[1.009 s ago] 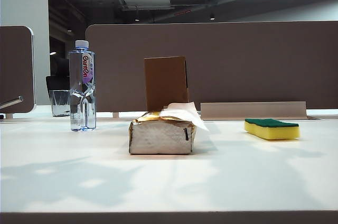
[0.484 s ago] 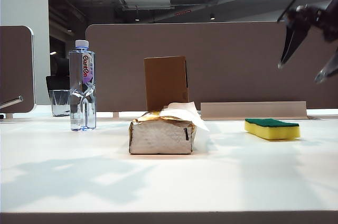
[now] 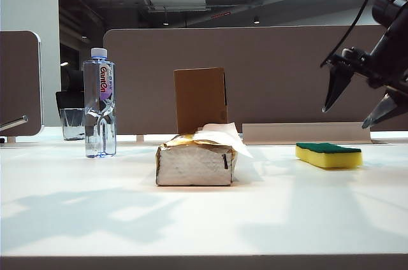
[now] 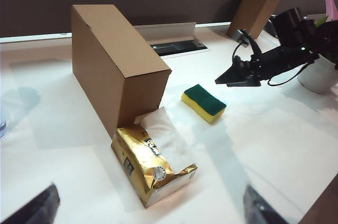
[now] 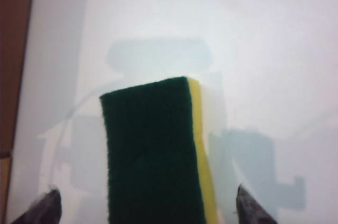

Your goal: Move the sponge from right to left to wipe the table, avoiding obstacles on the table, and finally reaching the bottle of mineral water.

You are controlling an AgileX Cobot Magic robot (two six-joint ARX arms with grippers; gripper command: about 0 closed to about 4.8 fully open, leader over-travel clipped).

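Above the sponge (image 3: 328, 155) I hold the right gripper (image 3: 358, 99) spread wide; I should straddle its long sides squarely. Left gripper (image 4: 148, 208), open, waits high above the table.

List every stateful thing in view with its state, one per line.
sponge: flat on the table, green side up, not held
right gripper: open, above the sponge
left gripper: open, empty
bottle: upright, capped
tissue pack: tissue sticking out
cardboard box: upright, closed
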